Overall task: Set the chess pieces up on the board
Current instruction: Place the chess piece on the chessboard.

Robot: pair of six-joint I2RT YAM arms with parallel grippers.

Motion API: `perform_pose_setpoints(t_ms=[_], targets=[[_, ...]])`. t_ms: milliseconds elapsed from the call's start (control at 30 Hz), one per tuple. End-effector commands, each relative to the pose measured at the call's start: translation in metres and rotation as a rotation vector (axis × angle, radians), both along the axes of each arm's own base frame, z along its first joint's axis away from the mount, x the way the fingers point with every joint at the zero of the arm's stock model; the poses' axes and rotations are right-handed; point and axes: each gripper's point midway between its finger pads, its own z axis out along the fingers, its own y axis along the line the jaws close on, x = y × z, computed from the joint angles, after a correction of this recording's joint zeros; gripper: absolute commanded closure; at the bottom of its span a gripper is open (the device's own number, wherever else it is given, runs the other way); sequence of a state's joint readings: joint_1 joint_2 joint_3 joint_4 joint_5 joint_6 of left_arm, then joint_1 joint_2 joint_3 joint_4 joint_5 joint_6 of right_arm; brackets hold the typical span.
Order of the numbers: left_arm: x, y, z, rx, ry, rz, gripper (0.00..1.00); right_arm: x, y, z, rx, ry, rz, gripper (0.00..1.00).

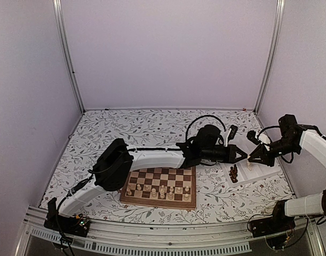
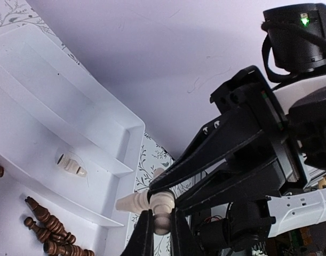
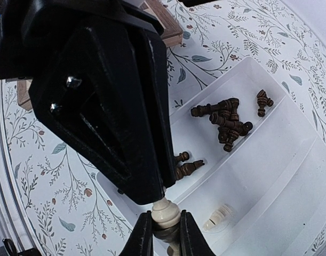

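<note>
One cream piece (image 2: 132,202) hangs above the tray (image 2: 114,133), pinched at once by the left hand (image 2: 161,226) and the right hand (image 3: 164,232), which meet tip to tip.

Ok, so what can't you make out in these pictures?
Top view: the pale pieces on the board are too small to name.
Top view: the left arm covers the board's far left corner.
Right wrist view: the left gripper hides most of the board.
Left wrist view: the right gripper and left gripper clamp the pale piece, hiding its shape.
</note>
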State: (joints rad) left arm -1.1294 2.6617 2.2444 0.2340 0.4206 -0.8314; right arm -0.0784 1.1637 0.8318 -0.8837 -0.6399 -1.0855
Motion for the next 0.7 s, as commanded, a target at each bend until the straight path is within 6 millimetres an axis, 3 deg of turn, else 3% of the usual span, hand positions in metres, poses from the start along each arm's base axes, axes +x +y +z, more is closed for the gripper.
perform_pose_setpoints(t_ms=[0, 267, 533, 667], targets=[[0.008, 0.007, 0.033, -0.078, -0.043, 0.006, 1.00, -0.001, -0.005, -0.004, -0.048, -0.011, -0.001, 0.89], [0.031, 0.040, 0.068, -0.115, -0.097, 0.074, 1.00, 0.004, -0.028, -0.028, -0.131, 0.026, -0.057, 0.87], [0.031, 0.055, 0.064, -0.032, -0.116, 0.070, 1.00, 0.020, -0.031, -0.038, -0.111, 0.049, -0.111, 0.86], [0.024, 0.089, 0.061, 0.163, -0.177, 0.097, 1.00, 0.029, -0.036, -0.051, -0.112, 0.090, -0.163, 0.85]])
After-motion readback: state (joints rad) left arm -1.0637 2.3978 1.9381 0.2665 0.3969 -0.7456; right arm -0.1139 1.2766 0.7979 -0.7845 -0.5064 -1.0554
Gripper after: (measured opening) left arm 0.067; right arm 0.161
